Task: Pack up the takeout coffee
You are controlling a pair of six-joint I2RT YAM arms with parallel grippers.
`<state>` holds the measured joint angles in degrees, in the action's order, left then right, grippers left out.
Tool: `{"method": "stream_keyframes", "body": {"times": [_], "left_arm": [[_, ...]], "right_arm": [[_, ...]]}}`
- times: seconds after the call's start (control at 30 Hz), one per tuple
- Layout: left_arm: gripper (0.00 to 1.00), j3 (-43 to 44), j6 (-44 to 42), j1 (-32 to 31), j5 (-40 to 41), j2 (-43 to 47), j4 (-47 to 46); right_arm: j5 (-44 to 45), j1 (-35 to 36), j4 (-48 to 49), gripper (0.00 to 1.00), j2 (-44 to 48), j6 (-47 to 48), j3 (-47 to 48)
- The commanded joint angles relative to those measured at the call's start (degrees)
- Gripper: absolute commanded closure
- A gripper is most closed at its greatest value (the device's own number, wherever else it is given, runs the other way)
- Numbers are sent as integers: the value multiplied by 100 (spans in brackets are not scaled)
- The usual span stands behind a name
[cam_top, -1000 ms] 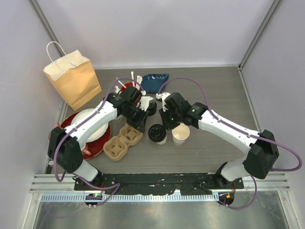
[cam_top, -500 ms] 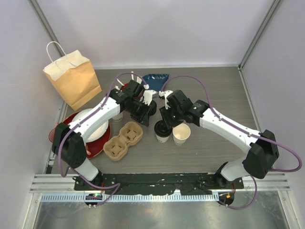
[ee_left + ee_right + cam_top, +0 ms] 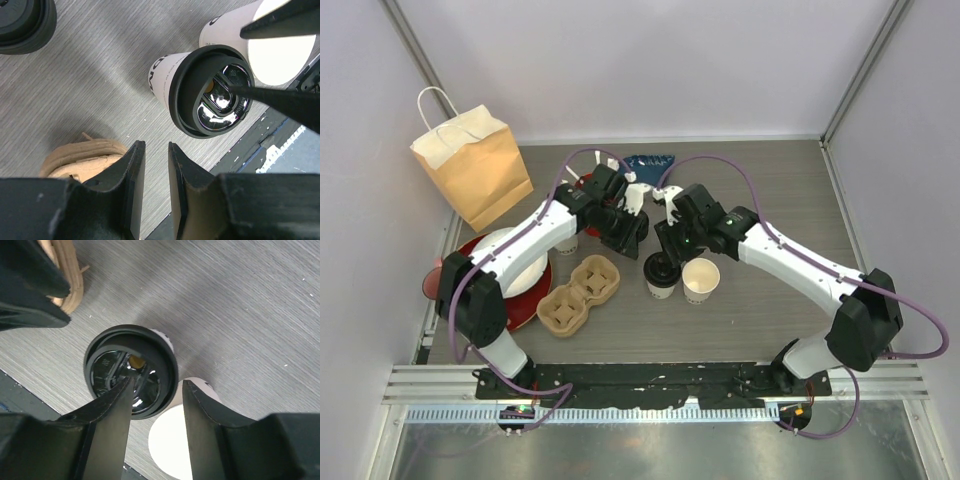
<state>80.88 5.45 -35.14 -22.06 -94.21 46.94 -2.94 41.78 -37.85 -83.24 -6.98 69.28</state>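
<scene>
One takeout coffee cup (image 3: 661, 277) with a black lid (image 3: 210, 90) stands upright on the table, right of the cardboard carrier (image 3: 579, 295). A lidless paper cup (image 3: 701, 279) stands touching it on the right. My right gripper (image 3: 669, 246) hovers open just above the lidded cup (image 3: 127, 367), one finger (image 3: 112, 415) over the lid, holding nothing. My left gripper (image 3: 626, 228) hangs behind the carrier, its jaws a narrow gap apart with nothing between them (image 3: 155, 147). Another black lid (image 3: 22, 20) shows at the corner of the left wrist view.
A brown paper bag (image 3: 472, 166) stands at the back left. A red plate (image 3: 525, 300) with a white dish lies left of the carrier. A blue packet (image 3: 648, 166) lies at the back, behind the two grippers.
My right gripper has opened and let go of the lid, which now sits on the cup. My left gripper has drawn back from the carrier toward the rear.
</scene>
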Motion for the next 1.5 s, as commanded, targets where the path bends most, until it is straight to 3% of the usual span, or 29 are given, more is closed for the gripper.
{"method": "stream_keyframes", "body": {"times": [0.0,0.37,0.77,1.0,1.1,1.27,1.47], "left_arm": [[71,7,-36,7,9,272,-141],[72,-143,52,94,-210,307,-71],[71,-802,430,226,-615,720,-228],[71,-1188,658,226,-624,896,-510],[71,-1233,782,226,-615,905,-642],[71,-1180,905,226,-624,835,-756],[72,-1083,905,314,-615,887,-712]], "right_arm": [[-382,-170,374,52,-69,478,218],[-866,-170,436,55,-465,909,227],[-2174,-170,445,62,-904,2280,498],[-2975,-170,348,60,-1247,2939,763],[-3168,-170,339,56,-1238,3211,824],[-2915,-170,418,40,-1011,3274,824],[-2668,-170,681,33,-615,2572,868]]}}
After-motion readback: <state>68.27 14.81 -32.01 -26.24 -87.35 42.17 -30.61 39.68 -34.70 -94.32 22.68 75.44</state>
